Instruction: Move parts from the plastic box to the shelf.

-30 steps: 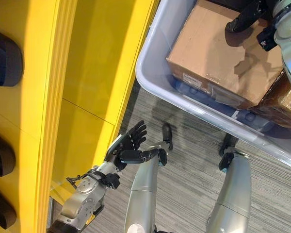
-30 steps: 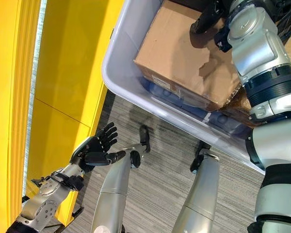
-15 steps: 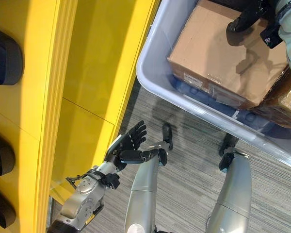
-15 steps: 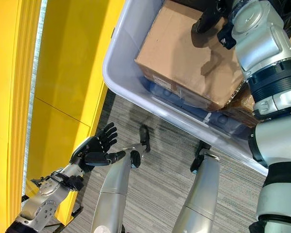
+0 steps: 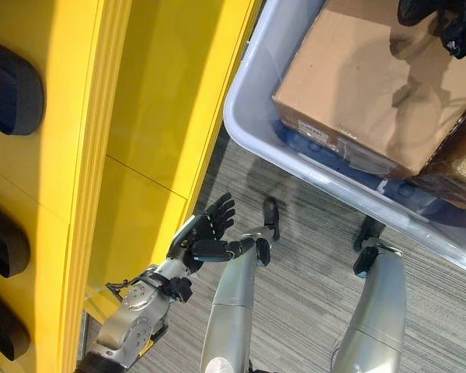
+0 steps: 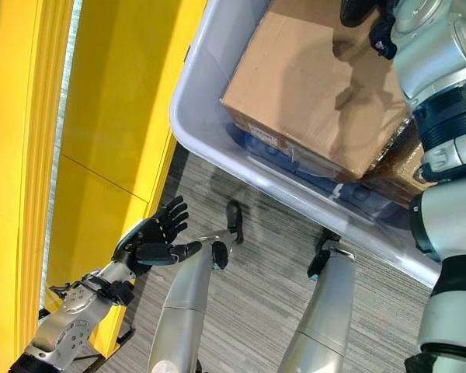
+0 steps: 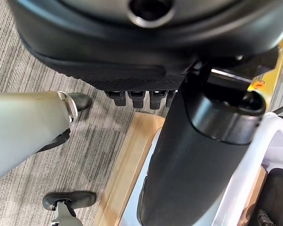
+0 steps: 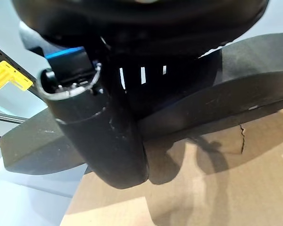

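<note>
I see my right hand (image 6: pixel 365 12) at the upper right of the right eye view, reaching into the plastic box (image 5: pixel 252 136) above the far edge of the cardboard carton (image 5: pixel 365 85). In its wrist view a black foam part (image 8: pixel 254 89) lies across the carton, past the fingers, but I cannot tell whether those fingers are curled on it or merely poised over it. The parts are all in the box at the upper right; the yellow shelf (image 5: pixel 140 116) fills the left side, with dark foam pieces (image 5: pixel 12 89) already seated along the far left edge.

My left hand (image 5: pixel 206 233) hangs low at centre-left, fingers spread and holding nothing, close beside the shelf's lower panel.

My worry is the grip: if the right hand lifts with only a shallow hold on the foam, the part could slip back onto the carton or catch the box wall. The carton itself sits tilted on blue items (image 5: pixel 318 148), so pressing down on it may shift the load. The idle left hand could also brush the shelf if I turn.
</note>
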Tool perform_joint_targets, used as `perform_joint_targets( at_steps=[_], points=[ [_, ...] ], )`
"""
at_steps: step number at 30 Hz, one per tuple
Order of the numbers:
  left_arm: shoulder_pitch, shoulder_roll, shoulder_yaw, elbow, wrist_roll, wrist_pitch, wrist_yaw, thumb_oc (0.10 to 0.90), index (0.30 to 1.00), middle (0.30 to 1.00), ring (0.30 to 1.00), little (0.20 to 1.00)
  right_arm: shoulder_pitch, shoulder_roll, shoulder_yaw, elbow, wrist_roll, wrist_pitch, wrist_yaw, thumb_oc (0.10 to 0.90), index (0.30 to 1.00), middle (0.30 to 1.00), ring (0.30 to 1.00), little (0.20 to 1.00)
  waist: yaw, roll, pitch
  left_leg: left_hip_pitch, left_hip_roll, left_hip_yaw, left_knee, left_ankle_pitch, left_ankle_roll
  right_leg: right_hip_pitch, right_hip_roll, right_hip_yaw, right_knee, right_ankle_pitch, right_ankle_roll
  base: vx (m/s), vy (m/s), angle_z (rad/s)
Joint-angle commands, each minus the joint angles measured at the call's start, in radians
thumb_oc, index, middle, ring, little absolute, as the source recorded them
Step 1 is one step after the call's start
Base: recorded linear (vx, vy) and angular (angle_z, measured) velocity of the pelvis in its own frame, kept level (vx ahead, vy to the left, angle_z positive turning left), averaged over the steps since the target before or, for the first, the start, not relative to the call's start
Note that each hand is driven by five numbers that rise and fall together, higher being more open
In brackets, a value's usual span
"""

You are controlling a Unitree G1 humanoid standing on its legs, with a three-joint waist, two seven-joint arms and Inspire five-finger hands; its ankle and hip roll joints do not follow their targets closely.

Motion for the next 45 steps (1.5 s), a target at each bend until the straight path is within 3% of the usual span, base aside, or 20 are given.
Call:
perform_joint_targets(
  at_steps=[1,9,18,20,25,28,32,33,41,45],
  points=[
    [-0.028,0.052,0.024,-0.105,0.024,-0.044,0.007,0.9,1.0,1.0,1.0,1.0,0.132,-0.031,0.094,0.102,-0.019,0.057,0.104,0.4,0.3,0.3,0.3,0.3,0.007,0.062,0.058,0.008,-0.02,-0.074,-0.061,-0.04,-0.012,0.02,0.043,-0.003,0.134,-0.206,-0.044,0.0,0.0,0.0],
    [-0.027,0.056,0.024,-0.113,0.03,-0.056,-0.006,0.9,1.0,1.0,1.0,1.0,0.143,-0.024,0.108,0.022,-0.073,-0.019,0.082,0.4,0.3,0.3,0.3,0.3,0.004,0.059,0.058,0.044,-0.02,-0.066,-0.09,-0.027,-0.012,0.061,0.05,-0.012,0.095,-0.193,-0.04,-0.03,-0.02,0.0],
    [-0.007,0.061,0.057,-0.143,0.012,-0.048,-0.014,0.9,1.0,1.0,1.0,1.0,0.246,-0.058,0.037,-0.264,-0.109,-0.055,-0.011,0.4,0.3,0.3,0.3,0.3,-0.029,0.027,0.058,0.192,-0.014,-0.029,-0.206,0.012,-0.026,0.212,0.07,-0.038,-0.045,-0.147,-0.02,-0.05,0.001,-0.03],
    [0.006,0.063,0.089,-0.148,0.003,-0.041,-0.021,0.9,1.0,1.0,1.0,1.0,0.359,-0.082,-0.051,-0.439,-0.117,-0.065,-0.029,0.4,0.3,0.3,0.3,0.3,-0.056,0.002,0.058,0.267,-0.009,-0.008,-0.271,0.032,-0.033,0.291,0.086,-0.047,-0.128,-0.12,-0.011,-0.05,0.013,-0.14],
    [0.017,0.058,0.114,-0.149,-0.001,-0.033,-0.022,0.9,1.0,1.0,1.0,1.0,0.491,-0.092,-0.137,-0.6,-0.126,-0.085,-0.03,0.4,0.3,0.3,0.3,0.3,-0.085,-0.027,0.058,0.357,0.006,0.011,-0.336,0.051,-0.039,0.375,0.096,-0.052,-0.212,-0.092,0.0,-0.03,0.025,-0.14],
    [-0.001,0.05,0.145,-0.135,-0.005,-0.023,-0.013,0.9,1.0,1.0,1.0,1.0,0.637,-0.09,-0.229,-0.786,-0.171,-0.117,-0.004,0.4,0.3,0.3,0.3,0.3,-0.123,-0.071,0.058,0.458,0.032,0.04,-0.413,0.093,-0.036,0.476,0.105,-0.066,-0.332,-0.023,0.009,-0.09,0.012,-0.27],
    [-0.015,0.043,0.153,-0.135,0.002,-0.006,-0.003,0.9,1.0,1.0,1.0,1.0,0.688,-0.093,-0.262,-0.852,-0.186,-0.113,0.021,0.4,0.3,0.3,0.3,0.3,-0.139,-0.098,0.058,0.524,0.044,0.05,-0.441,0.095,-0.039,0.542,0.107,-0.073,-0.375,-0.01,0.017,-0.05,-0.012,-0.16],
    [-0.02,0.043,0.153,-0.14,0.004,0.01,0.005,0.9,1.0,1.0,1.0,1.0,0.718,-0.093,-0.28,-0.877,-0.178,-0.109,0.029,0.4,0.3,0.3,0.3,0.3,-0.144,-0.114,0.058,0.583,0.05,0.052,-0.461,0.094,-0.041,0.601,0.108,-0.078,-0.404,-0.004,0.022,0.0,0.0,0.0],
    [-0.009,0.027,0.185,-0.157,0.028,0.052,-0.002,0.9,1.0,1.0,1.0,1.0,0.855,-0.113,-0.38,-0.977,-0.149,-0.158,0.09,0.4,0.3,0.3,0.3,0.3,-0.166,-0.164,0.058,0.795,0.08,0.061,-0.533,0.091,-0.045,0.819,0.116,-0.092,-0.503,0.016,0.036,-0.01,-0.014,-0.05],
    [0.005,0.018,0.187,-0.151,0.045,0.053,-0.015,0.9,1.0,1.0,1.0,1.0,0.908,-0.106,-0.402,-0.997,-0.121,-0.19,0.128,0.4,0.3,0.3,0.3,0.3,-0.174,-0.175,0.013,0.86,0.094,0.065,-0.579,0.097,-0.053,0.891,0.121,-0.096,-0.561,0.025,0.04,0.06,0.026,-0.02]
  ],
)
